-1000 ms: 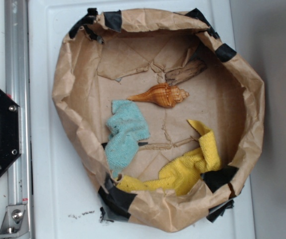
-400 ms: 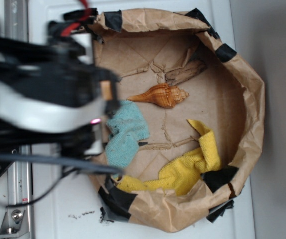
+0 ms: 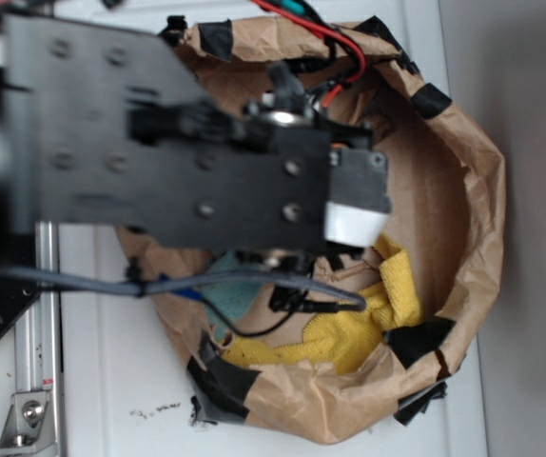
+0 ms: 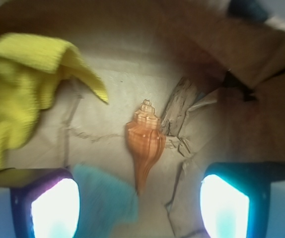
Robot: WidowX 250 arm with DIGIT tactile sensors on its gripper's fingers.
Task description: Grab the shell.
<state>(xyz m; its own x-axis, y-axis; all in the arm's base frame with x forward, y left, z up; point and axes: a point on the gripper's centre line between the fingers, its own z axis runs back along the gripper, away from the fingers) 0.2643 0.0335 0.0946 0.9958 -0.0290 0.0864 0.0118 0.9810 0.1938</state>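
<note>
Swinging in from nine o'clock, the black robot arm (image 3: 159, 143) is now covering the brown paper basin (image 3: 477, 190), where earlier no arm was showing. Its gripper (image 4: 140, 208) is hanging with jaws apart, framing the glossy orange-brown spiral shell (image 4: 143, 144), which is lying on the paper floor, untouched. Grey driftwood (image 4: 178, 105) is sitting at the shell's two o'clock and a yellow cloth (image 4: 28, 84) at ten, so descending to close looks like the next step.

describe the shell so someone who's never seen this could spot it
Look inside the brown paper bin, on its floor between the yellow cloth and the driftwood. The shell is the glossy orange-brown spiral with a pointed tail; the driftwood is dull grey-brown.
</note>
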